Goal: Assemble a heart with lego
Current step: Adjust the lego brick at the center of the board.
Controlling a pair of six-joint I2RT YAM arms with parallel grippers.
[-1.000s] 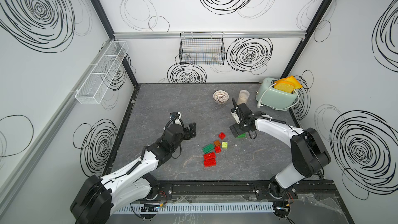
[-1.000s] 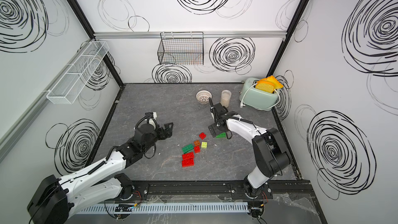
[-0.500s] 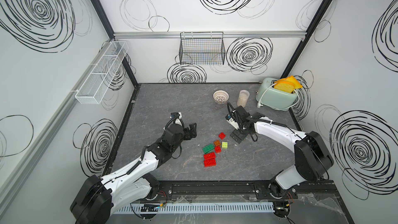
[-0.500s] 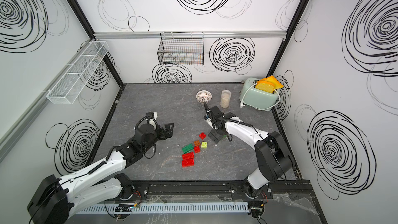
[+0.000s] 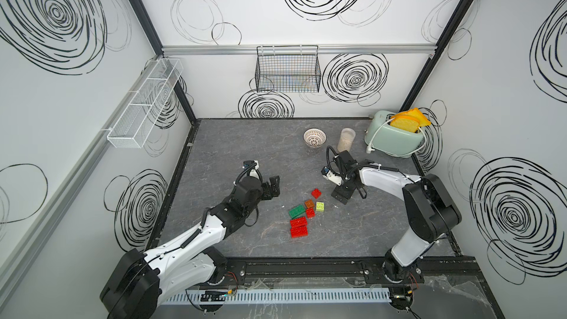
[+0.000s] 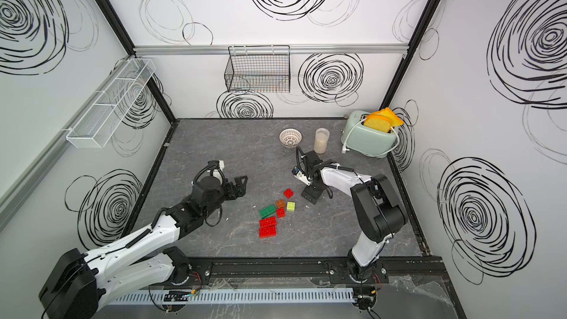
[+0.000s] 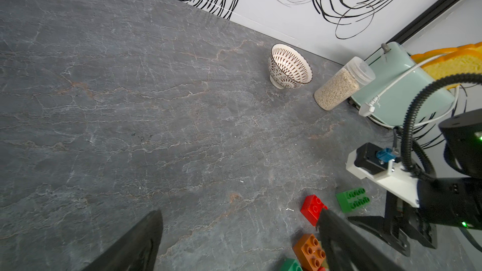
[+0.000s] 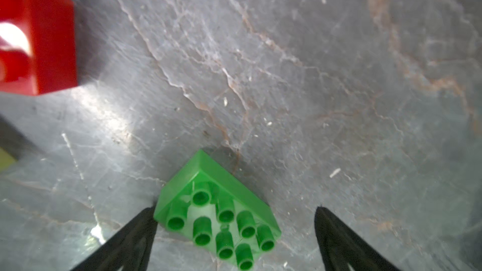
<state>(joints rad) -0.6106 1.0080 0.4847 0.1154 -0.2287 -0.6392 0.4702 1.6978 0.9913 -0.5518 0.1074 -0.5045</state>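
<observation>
lego total: eight bricks, all lying loose on the grey table (image 5: pixel 245 148)
red: four; long red brick (image 5: pixel 298 221) beside second long red brick (image 5: pixel 299 232), small red brick (image 5: pixel 310 212) in the cluster, lone red brick (image 5: pixel 316 193) a little behind it
green: two; long green brick (image 5: pixel 296 211) in the cluster, far green brick (image 8: pixel 216 220) under the right gripper, hidden in both top views
orange-brown brick (image 5: pixel 309 203): one
lime-yellow brick (image 5: pixel 320 206): one
heart: not built, pieces unstacked mid-table between the arms
left gripper (image 5: pixel 274 186): one, jaws spread wide, nothing in them, off the table left of the cluster
right gripper (image 5: pixel 341 198): one, jaws spread astride the far green brick; neither fingertip (image 8: pixel 147 213) touches it
bowl (image 5: pixel 314 138): one
grain jar (image 5: pixel 346 139): one
toaster (image 5: pixel 394 142): one, two bread slices (image 5: pixel 405 122) in it
black wire basket (image 5: pixel 288 69): one
white wire shelf (image 5: pixel 144 104): one
</observation>
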